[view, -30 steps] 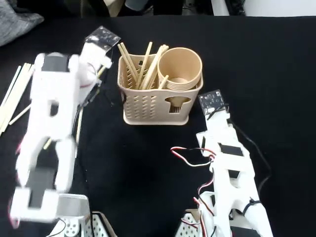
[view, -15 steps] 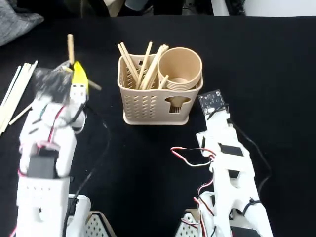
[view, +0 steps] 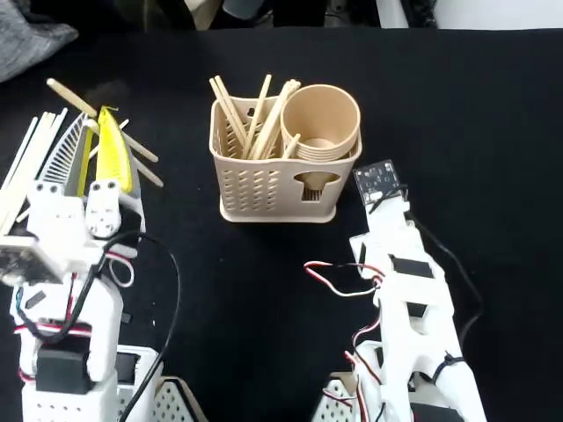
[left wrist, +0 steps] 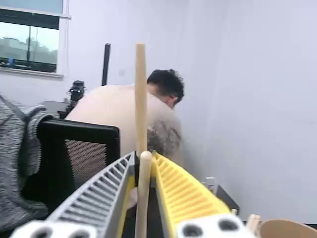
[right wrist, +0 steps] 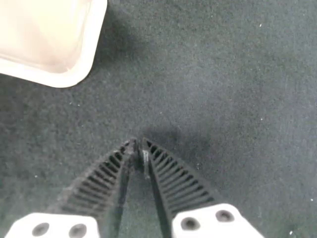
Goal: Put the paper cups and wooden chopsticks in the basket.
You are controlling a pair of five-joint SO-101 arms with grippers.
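The beige basket [view: 264, 189] stands mid-table holding stacked paper cups [view: 321, 119] and several wooden chopsticks [view: 251, 110]. My left gripper [view: 95, 119], with one yellow and one grey finger, is left of the basket and shut on two chopsticks [view: 123, 141] that cross its tip. In the left wrist view the gripper [left wrist: 143, 158] points up into the room with a chopstick [left wrist: 140, 99] standing above it. My right gripper [right wrist: 136, 148] is shut on nothing, low over the black table beside the basket's corner [right wrist: 49, 39]. The right arm [view: 405, 290] lies right of the basket.
More loose chopsticks [view: 22, 171] lie on the black cloth at the far left edge, beside the left arm. A grey garment [view: 31, 35] sits at the back left corner. A cup rim [left wrist: 287, 229] shows low in the left wrist view.
The left arm has swung away from the basket's side to the left and tilted its gripper up, carrying the chopsticks. The right arm has not moved.
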